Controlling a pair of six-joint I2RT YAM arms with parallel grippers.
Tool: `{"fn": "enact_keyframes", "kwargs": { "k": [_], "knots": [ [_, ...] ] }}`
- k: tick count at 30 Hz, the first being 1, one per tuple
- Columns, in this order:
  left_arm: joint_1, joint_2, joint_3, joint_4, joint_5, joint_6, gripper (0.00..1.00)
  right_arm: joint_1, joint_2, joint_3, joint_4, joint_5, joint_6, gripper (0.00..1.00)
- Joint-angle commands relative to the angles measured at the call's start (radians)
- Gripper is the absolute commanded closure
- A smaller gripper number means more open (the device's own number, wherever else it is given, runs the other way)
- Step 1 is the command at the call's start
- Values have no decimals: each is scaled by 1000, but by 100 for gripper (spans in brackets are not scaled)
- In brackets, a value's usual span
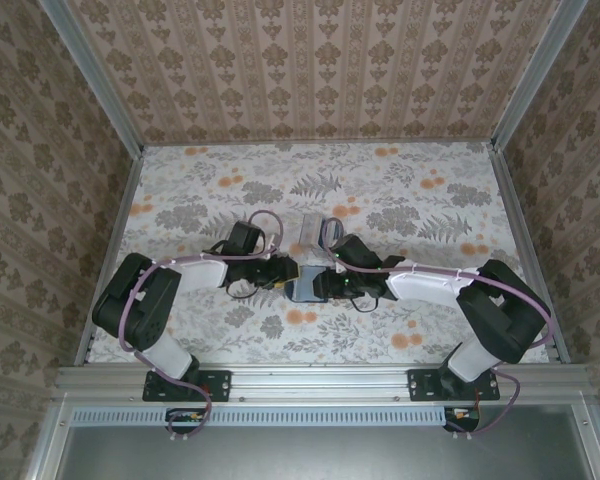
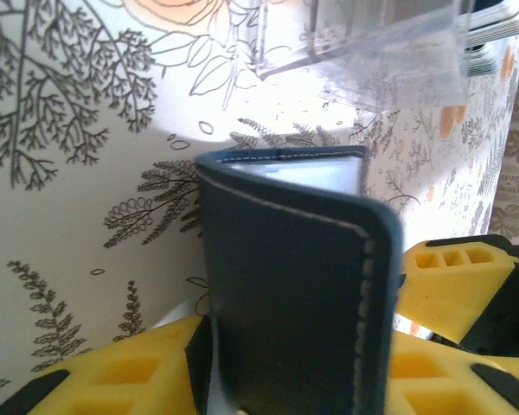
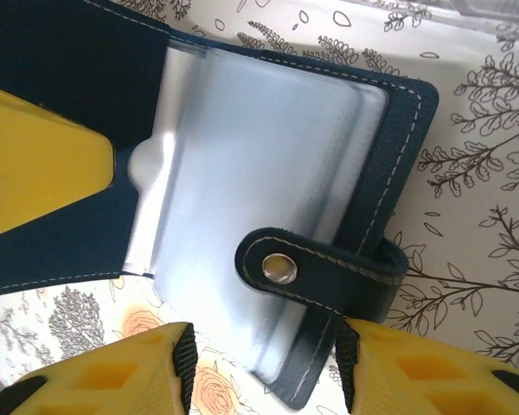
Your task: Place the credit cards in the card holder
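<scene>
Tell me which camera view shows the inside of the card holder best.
The right wrist view: the card holder is open there, with its clear sleeves and snap strap large. The left wrist view shows mostly its navy outer cover and stitching. The top external view shows it as a small pale blue-grey patch with a dark edge.

My top external camera sits above and behind the arm bases, facing the back wall, far enough off to take in the whole tabletop (image 1: 400, 200). The left wrist camera rides just behind the left hand (image 2: 294, 380), looking low across the surface, very close to the card holder (image 2: 294, 285). The right wrist camera looks steeply down on it from behind the right hand (image 3: 264, 380), equally close. All three views share the card holder, and both wrist views catch the clear plastic tray (image 2: 363, 43).
</scene>
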Motion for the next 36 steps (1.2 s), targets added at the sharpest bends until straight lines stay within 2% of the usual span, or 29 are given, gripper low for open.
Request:
{"fn": "enact_keyframes", "kwargs": {
  "k": [1, 4, 10, 14, 19, 22, 24, 28, 33, 36],
  "knots": [
    [6, 20, -35, 4, 14, -18, 60, -17, -2, -25, 46, -52, 47, 50],
    [13, 16, -48, 20, 22, -23, 60, -22, -9, -36, 32, -35, 53, 47],
    [20, 5, -64, 27, 26, -25, 61, -35, -23, -59, 19, -18, 71, 46],
    [31, -6, -97, 98, 36, -61, 77, -56, -3, -62, 53, -63, 41, 47],
    [32, -17, -124, 212, 77, -81, 84, -101, 37, -81, 149, -179, 24, 54],
    [33, -20, -134, 257, 121, -86, 96, -111, 54, -81, 176, -218, 26, 57],
    [32, -34, -161, 318, 137, -109, 100, -117, 61, -92, 216, -247, 38, 58],
    [35, -56, -204, 400, 148, -143, 100, -136, 64, -130, 303, -280, 84, 59],
    [64, -32, -299, 693, 196, -281, 100, -158, 47, -180, 417, -327, 142, 56],
    [70, -2, -309, 764, 222, -310, 100, -170, 34, -204, 466, -347, 177, 53]
  ]
}}
